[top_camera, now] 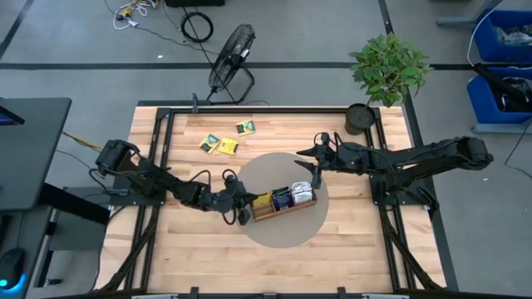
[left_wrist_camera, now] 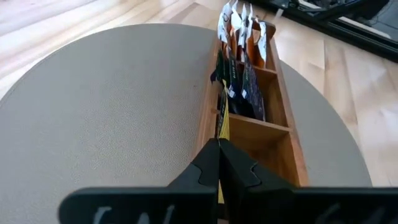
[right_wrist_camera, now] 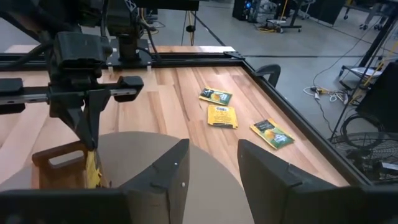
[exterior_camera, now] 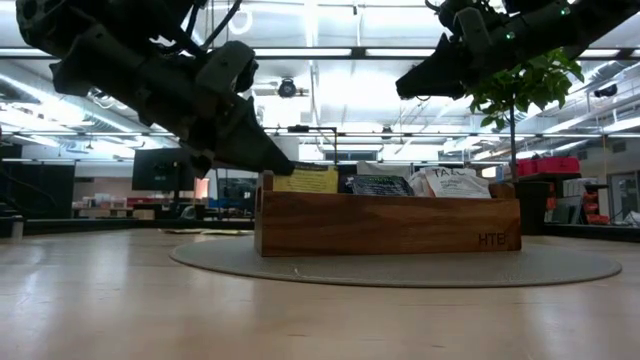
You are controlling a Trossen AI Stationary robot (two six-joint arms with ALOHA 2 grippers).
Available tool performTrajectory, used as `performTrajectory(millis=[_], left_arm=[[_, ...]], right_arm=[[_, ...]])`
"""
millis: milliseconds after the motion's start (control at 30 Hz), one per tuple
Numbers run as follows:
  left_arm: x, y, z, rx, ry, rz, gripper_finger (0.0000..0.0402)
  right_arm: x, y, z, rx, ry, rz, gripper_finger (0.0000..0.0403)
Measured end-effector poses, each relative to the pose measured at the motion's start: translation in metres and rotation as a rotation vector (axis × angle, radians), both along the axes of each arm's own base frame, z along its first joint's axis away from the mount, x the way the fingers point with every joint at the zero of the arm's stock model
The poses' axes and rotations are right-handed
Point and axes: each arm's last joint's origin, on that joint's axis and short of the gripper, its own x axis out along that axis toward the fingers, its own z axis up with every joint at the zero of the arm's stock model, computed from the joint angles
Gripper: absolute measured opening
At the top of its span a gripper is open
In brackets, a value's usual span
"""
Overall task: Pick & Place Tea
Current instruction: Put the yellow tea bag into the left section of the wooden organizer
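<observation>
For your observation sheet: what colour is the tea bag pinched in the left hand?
Yellow. The tea bag shows best in the right wrist view, over the tray's end slot.

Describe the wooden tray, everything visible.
The wooden tray is a long, narrow brown box of three compartments split by thin dividers, with "HTE" marked on its side. It sits flat on the round grey mat. Tea sachets stand upright in it: yellow at the left-arm end, dark in the middle, orange-and-white at the far end. The shut left gripper holds a yellow sachet at the yellow end compartment.
</observation>
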Motion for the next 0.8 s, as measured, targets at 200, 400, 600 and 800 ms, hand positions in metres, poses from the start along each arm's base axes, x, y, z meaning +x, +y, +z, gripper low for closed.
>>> performTrajectory(millis=[200, 400, 600, 800], left_arm=[[0.0, 0.0, 0.0, 0.017, 0.009, -0.008, 0.005], [-0.001, 0.0, 0.006, 0.058, 0.002, -0.039, 0.0112], [-0.006, 0.003, 0.031, 0.164, -0.049, -0.087, 0.015], [-0.011, 0.015, 0.047, 0.259, -0.042, -0.067, 0.0152]], right_arm=[[0.0, 0.0, -0.001, 0.002, 0.01, 0.0, 0.0143], [0.0, 0.0, -0.001, 0.004, 0.014, -0.001, 0.0143], [0.0, 0.0, -0.001, 0.004, 0.012, -0.001, 0.0143], [0.005, 0.0, -0.002, 0.004, -0.015, -0.001, 0.0143]])
